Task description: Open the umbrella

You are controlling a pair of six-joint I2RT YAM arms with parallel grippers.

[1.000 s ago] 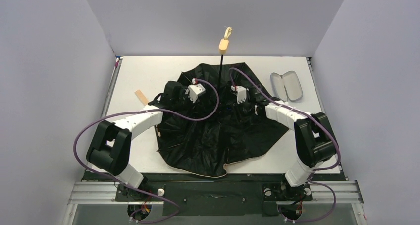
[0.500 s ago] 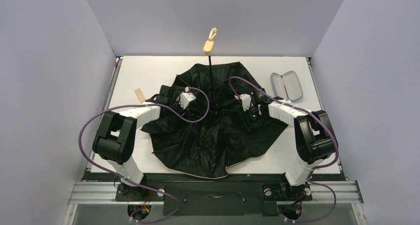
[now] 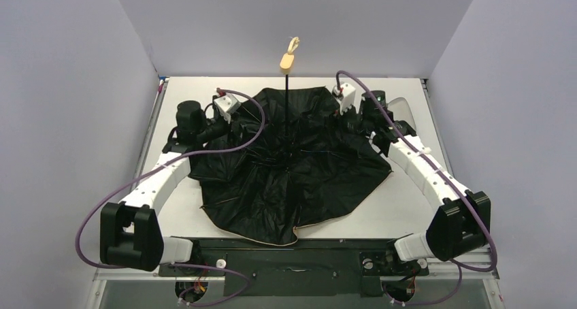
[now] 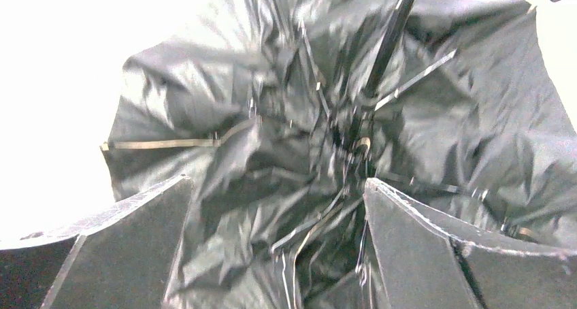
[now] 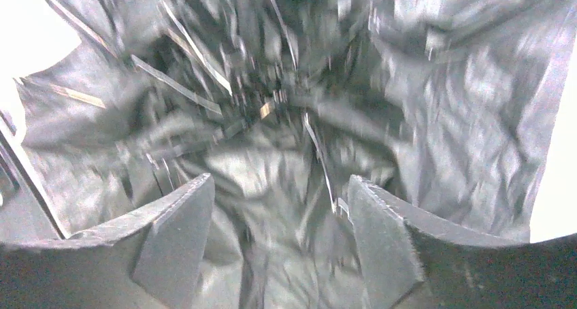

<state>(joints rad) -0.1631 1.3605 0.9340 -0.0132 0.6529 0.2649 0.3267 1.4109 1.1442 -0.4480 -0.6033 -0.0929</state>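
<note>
The compact folding umbrella with tan outer fabric and black lining (image 3: 299, 180) lies open and upside down on the white worktop (image 3: 194, 91). Its black lining faces up, and a thin tan edge shows along the near rim. The thin black shaft (image 3: 287, 98) stands upright from the middle of the canopy. It carries the small tan knob handle (image 3: 286, 62) at the top, with the pale cord loop (image 3: 293, 45) above the knob.

The left gripper (image 4: 275, 181) hovers over the far-left part of the canopy. Its two dark fingers (image 4: 129, 248) are spread wide apart and nothing is clamped between them. Ahead of and below this gripper lie crumpled black fabric and thin metal ribs. The shaft rises ahead of it and a little to its right.

The right gripper (image 5: 279, 178) hangs over the far-right part of the canopy. Its fingers (image 5: 388, 248) are also apart and hold nothing. Wrinkled lining and silvery ribs fill the space just beyond and beneath it, though that view is blurred and shows no finer detail.

From above, the shaft stands between the two grippers, and neither of them touches it. The canopy spreads out from under both grippers toward the arm bases, and its near rim reaches almost to the worktop's front edge.
</note>
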